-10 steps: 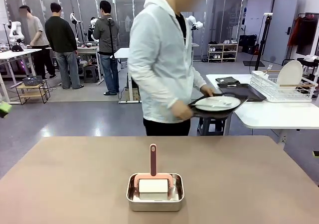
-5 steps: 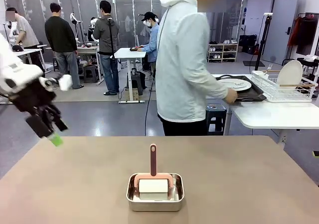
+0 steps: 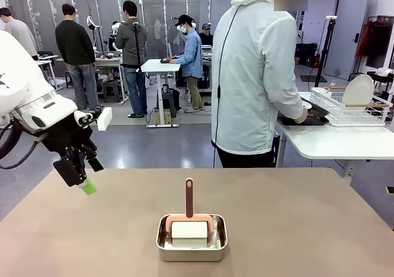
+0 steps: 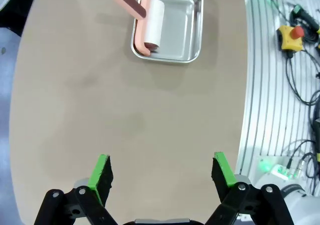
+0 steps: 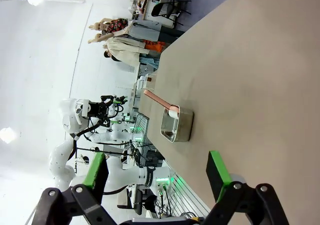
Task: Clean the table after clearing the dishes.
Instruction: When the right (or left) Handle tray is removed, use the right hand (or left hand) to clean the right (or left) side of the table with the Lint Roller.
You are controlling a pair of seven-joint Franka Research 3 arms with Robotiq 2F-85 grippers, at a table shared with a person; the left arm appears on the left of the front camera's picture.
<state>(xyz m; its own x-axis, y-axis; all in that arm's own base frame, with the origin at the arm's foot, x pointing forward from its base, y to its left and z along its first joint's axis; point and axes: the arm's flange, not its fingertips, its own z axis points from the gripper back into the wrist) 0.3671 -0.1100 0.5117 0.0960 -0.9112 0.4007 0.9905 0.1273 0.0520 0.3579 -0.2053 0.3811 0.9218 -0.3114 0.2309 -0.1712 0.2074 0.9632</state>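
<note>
Hanging open over the brown table, both grippers empty

The left gripper hangs above the far left part of the brown table, tilted downward and clear of the top. In the left wrist view the left gripper has its green-padded fingers spread wide, released, with nothing between them and bare tabletop beneath. The right gripper is likewise spread wide and holds nothing; it looks along the table from well off.

A steel pan sits on the near middle of the table. In it lies a roller with a white roll in a pink frame, its handle leaning over the far rim towards the person. From the left wrist the pan and roller lie well ahead of the fingers; from the right wrist the pan and roller are small and distant.

The person stands beyond the far edge, back to the robot, with a hand at a dark tray on the white table to the right, just beside a wire rack. What lies on the tray is mostly hidden behind the person's arm.
</note>
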